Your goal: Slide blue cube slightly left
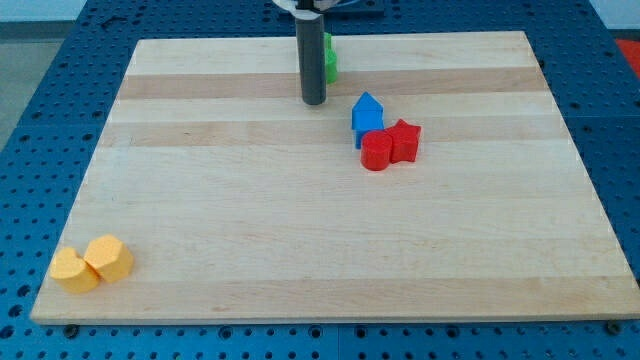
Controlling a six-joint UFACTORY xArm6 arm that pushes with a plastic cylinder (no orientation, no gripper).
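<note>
1. Far down-left of my tip, in the board's lower-left corner: two yellow blocks, a yellow block and a yellow cylinder-ish block, touching each other. Well clear of the job; no part in it is expected.
2. Tip: straight dark rod, lower end seen resting on the board near the view's top, centre. No gripper is fitted, so nothing can be opened, shut or held; pushing only. No block is contacted by the tip at this moment.
3. Just behind/right of the rod: green block, partly hidden by the rod; shape can't be told.
4. Right and slightly below the tip, near but apart: blue cube. Just behind it, a separate triangular block, bright blue, upright.
5. Touching the blue cube's lower-right side: red cylinder and, right of it, red star-like block, packed tight together.
6. Judgement: tip is placed on the blue cube's left side, i.e. the wrong side for a leftward push. Repositioning to the cube's right face is probably needed; access there is cramped by the reds, so a nudge to them is a risk.
7. Progress: push judged not yet started.
</note>
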